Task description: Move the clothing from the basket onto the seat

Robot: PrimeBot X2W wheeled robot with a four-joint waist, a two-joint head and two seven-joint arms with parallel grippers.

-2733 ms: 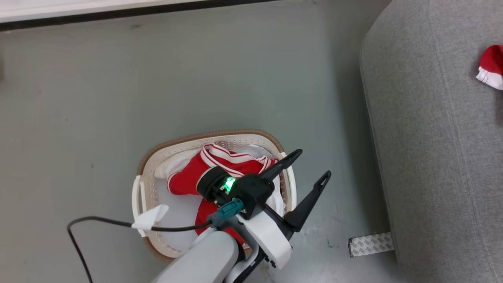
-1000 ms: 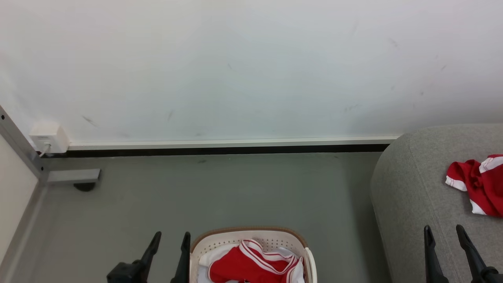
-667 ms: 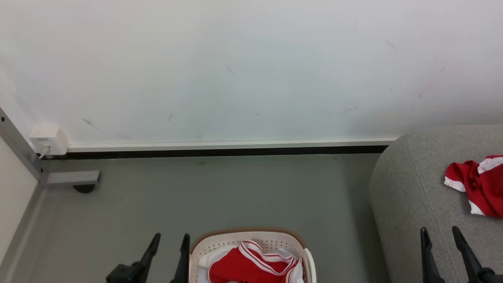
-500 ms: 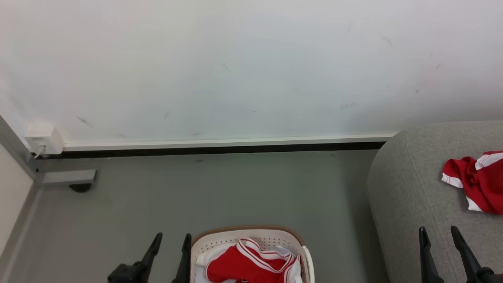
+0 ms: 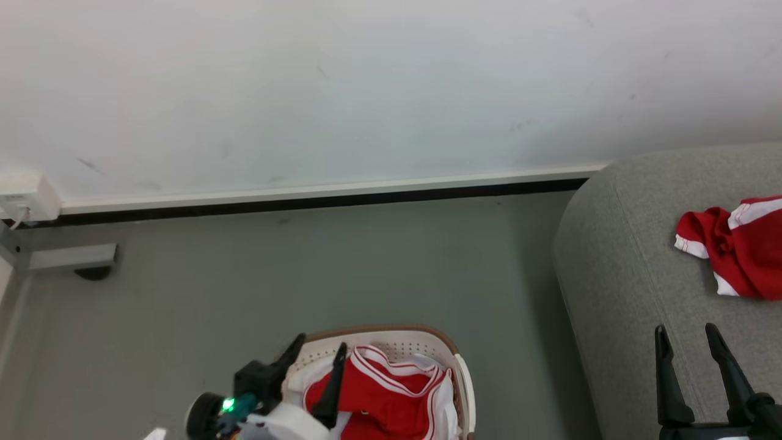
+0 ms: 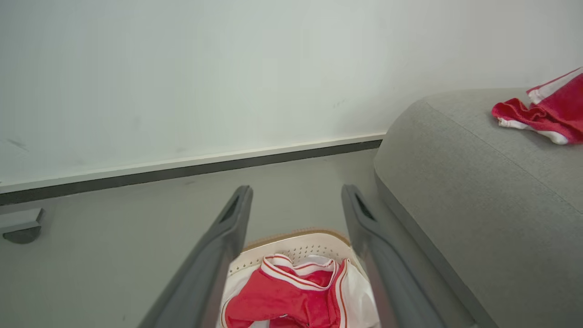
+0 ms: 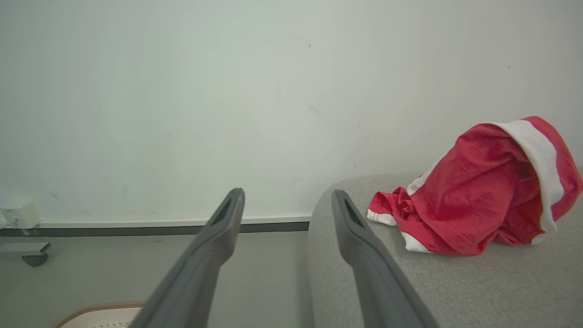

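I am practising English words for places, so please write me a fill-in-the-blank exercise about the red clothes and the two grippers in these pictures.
1. One bright red garment with white trim lies on the large grey woven-fabric ____.
2. Another red garment with white stripes lies inside the oval cream plastic laundry ____.
3. The left gripper and the right gripper hold nothing; each is ____, not shut.
Missing words: sofa; basket; open.

Everything is lit brightly and evenly; a soft shadow is cast left of the seat [image 5: 617, 287]; the near fingers [image 6: 214, 259] are rendered blurred.
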